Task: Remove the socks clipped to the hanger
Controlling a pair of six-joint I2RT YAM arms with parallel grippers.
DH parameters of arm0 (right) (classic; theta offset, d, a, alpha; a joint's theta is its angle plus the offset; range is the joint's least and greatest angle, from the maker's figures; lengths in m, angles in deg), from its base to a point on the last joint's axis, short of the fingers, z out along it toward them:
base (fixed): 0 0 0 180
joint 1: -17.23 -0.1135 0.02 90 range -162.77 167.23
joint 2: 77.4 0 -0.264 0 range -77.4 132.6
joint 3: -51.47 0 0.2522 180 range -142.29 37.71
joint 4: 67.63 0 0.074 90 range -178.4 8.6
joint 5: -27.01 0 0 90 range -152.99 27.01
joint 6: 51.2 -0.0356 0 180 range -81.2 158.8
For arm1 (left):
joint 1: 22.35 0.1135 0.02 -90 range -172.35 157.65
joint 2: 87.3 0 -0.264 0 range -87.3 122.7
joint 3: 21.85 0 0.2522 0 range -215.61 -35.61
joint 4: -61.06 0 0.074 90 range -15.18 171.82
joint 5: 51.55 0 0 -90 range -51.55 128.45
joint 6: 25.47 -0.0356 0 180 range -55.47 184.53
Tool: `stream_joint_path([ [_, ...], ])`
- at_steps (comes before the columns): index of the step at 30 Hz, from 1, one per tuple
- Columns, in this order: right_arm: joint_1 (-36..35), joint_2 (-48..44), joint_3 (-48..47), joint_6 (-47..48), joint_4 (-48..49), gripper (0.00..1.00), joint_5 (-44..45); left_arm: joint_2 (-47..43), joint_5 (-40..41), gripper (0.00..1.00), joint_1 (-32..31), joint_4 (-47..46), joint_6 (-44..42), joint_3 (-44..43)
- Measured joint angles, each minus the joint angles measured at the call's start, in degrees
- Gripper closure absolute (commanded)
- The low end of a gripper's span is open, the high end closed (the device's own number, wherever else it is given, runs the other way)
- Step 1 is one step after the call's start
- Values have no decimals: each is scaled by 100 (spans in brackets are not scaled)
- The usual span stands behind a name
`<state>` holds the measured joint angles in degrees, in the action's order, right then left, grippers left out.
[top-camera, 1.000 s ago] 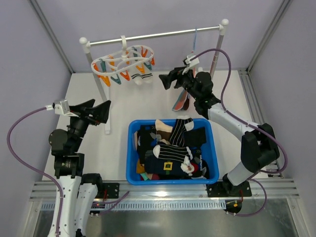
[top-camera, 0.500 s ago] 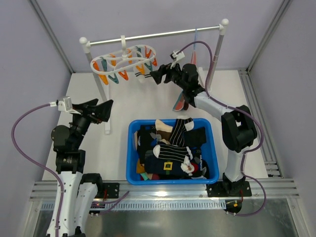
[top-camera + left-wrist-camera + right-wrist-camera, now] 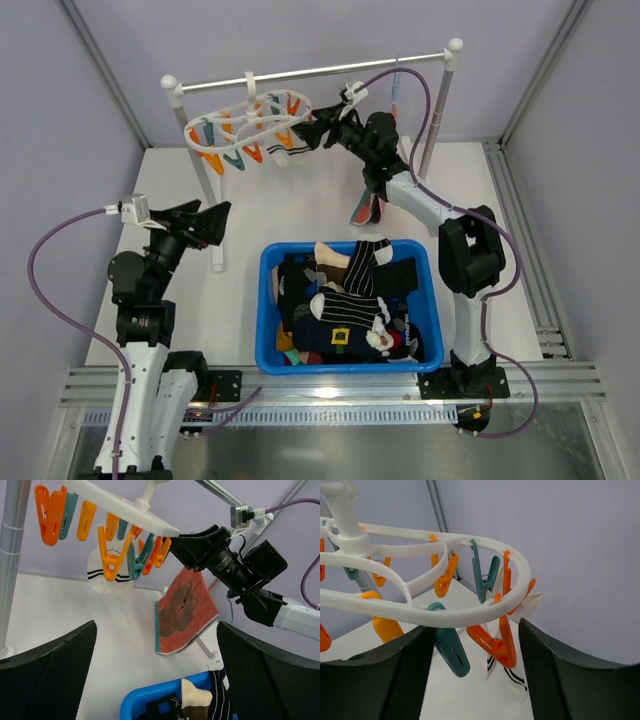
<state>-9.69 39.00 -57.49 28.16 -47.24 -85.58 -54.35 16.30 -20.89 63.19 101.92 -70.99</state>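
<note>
Behind hanger [image 3: 470, 612] ring — top of sock [image 3: 519, 685]

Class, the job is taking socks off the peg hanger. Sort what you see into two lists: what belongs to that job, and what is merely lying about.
Belongs to the job:
peg hanger
white striped sock, clipped to it
right pincer, open by the hanger

Merely lying about:
blue bin
loose socks inside it
orange bear cloth

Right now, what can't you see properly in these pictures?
Top view: how many socks hang on the hanger, too small.
Right wrist: sock mostly behind pegs.
Left wrist: bin cut off by bottom edge.
Top view: whether right gripper touches a peg, too dark.
</note>
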Motion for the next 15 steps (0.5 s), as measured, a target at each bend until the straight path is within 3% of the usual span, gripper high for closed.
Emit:
stream_joint_path([
  [5,-9,557,-846,-26,-216,52,-310,57,-7,0,0,-20,7,11],
  [9,-61,743,-992,7,-387,74,-466,52,-9,0,0,-52,9,17],
  [15,-149,671,-754,17,-256,83,-592,42,-17,1,0,-101,9,26],
])
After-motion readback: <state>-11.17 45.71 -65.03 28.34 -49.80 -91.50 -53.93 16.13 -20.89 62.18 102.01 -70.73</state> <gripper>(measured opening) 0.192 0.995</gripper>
